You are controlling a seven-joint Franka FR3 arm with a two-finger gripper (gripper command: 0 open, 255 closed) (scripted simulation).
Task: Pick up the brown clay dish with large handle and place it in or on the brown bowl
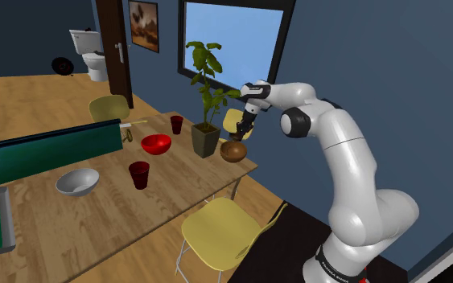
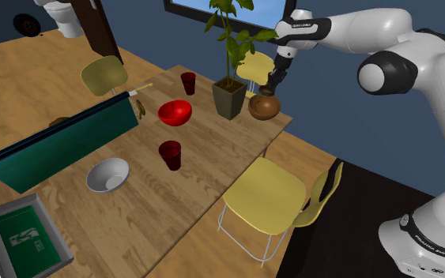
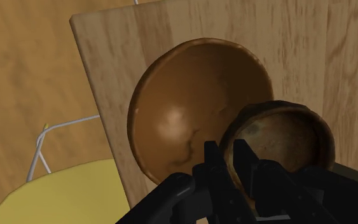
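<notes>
Wooden table (image 1: 168, 211) in blue-walled room. Round brown bowl (image 3: 177, 114) sits at table corner, just beside dark-potted green plant (image 1: 205, 138). Black two-finger gripper (image 3: 229, 154) hangs above bowl, fingers narrow, clasping rim of small brown clay dish (image 3: 285, 140), dish over bowl's edge.

Two high exterior views, shared table (image 1: 176, 181)

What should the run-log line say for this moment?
phase: place | gripper: shut on brown dish | dish: above brown bowl, unreleased | bowl: table corner, beside plant
</notes>
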